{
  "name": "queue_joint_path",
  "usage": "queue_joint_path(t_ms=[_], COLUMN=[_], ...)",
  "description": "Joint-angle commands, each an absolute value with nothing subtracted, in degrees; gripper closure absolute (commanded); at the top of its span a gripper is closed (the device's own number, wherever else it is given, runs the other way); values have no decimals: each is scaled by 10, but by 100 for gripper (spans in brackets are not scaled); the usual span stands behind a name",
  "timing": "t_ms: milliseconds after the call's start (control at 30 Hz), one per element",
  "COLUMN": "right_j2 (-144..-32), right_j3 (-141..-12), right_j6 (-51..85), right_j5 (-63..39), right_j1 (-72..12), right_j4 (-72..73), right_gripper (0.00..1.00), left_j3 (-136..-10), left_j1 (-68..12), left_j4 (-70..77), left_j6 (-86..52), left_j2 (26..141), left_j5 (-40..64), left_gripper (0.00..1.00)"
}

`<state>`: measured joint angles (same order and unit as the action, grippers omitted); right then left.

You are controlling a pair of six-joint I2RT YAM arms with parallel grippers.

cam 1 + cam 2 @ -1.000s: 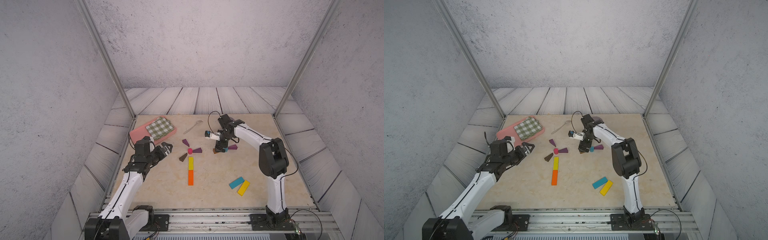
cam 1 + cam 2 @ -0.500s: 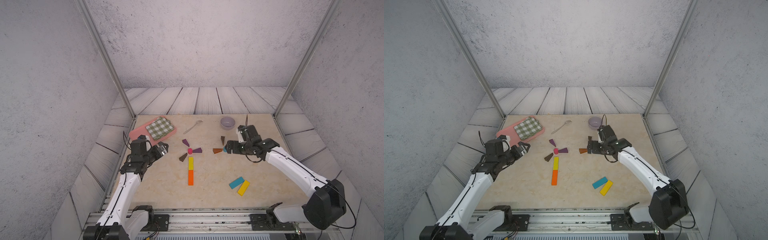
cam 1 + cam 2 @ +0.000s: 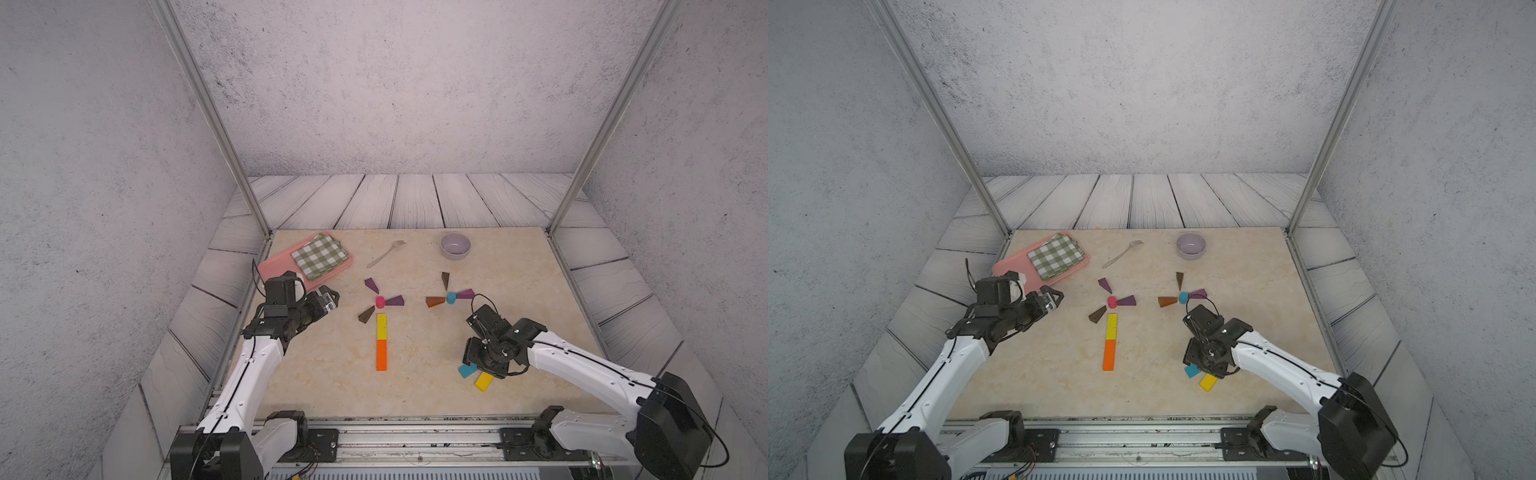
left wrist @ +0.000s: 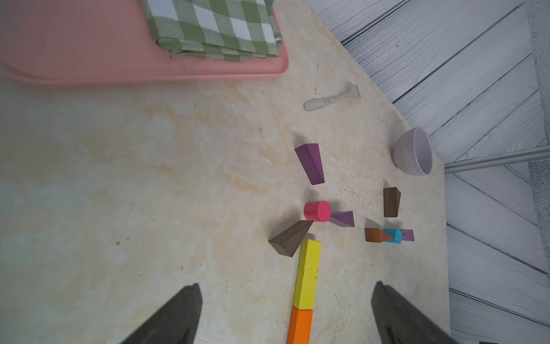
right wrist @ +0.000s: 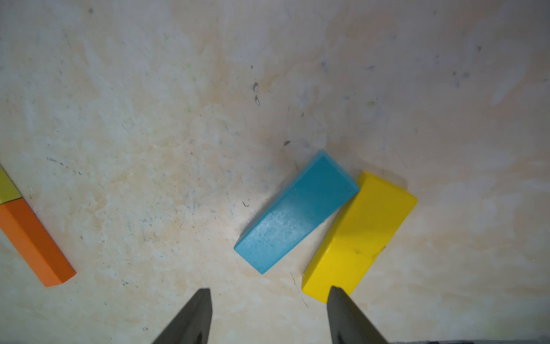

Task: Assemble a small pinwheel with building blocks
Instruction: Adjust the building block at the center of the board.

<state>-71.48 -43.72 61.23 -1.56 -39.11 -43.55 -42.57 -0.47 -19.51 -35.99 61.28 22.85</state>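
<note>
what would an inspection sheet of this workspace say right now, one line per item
surface: beige marbled tabletop, scuffed, no spills seen
job's things: pink cylinder ringed by three wedges, stem yellow bar and orange bar end to end; blue cylinder with three more wedges; loose blue bar touching loose yellow bar
clutter: fork, lilac bowl, pink tray bearing checked cloth
grippers: left gripper open, empty; right gripper jaws apart, empty, above the loose bars
cables: black right wrist cable and left wrist cable, both looped
surroundings: grey walls, plank panels, metal posts
</note>
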Motion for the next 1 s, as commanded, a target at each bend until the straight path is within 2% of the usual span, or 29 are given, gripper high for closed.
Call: queue_joint_path(t_ms=[0,67,267,600,767,867,967], right_j2=[-750,-767,-805,-874,-909,-930,-945], right_j3=[-447,-447,-445,-456,-493,-529,-570], right_j6=[622,626,633,595,539,494,460], right_j5=[-18,-14,22,11,4,14,25], right_j1=[-394,-393,-393,-366,-363,-363,-364], right_j4=[-411,-411,-392,-355,-369,-382,-408], right_gripper=[33,28,23,42,42,48,49], left_j3=[-434,-433,-430,-428,-429,-429,-430], left_j1=[-1,-1,-1,-1,-1,-1,0], left_j4=[-198,-199,-193,-193,-194,-194,-194], left_j6=[-351,-349,-351,-351,-351,-352,-351], left_j2=[607,603,605,606,606,610,613], left_j5=[239,237,239,240,237,235,237], left_gripper=[4,4,4,4,4,4,4])
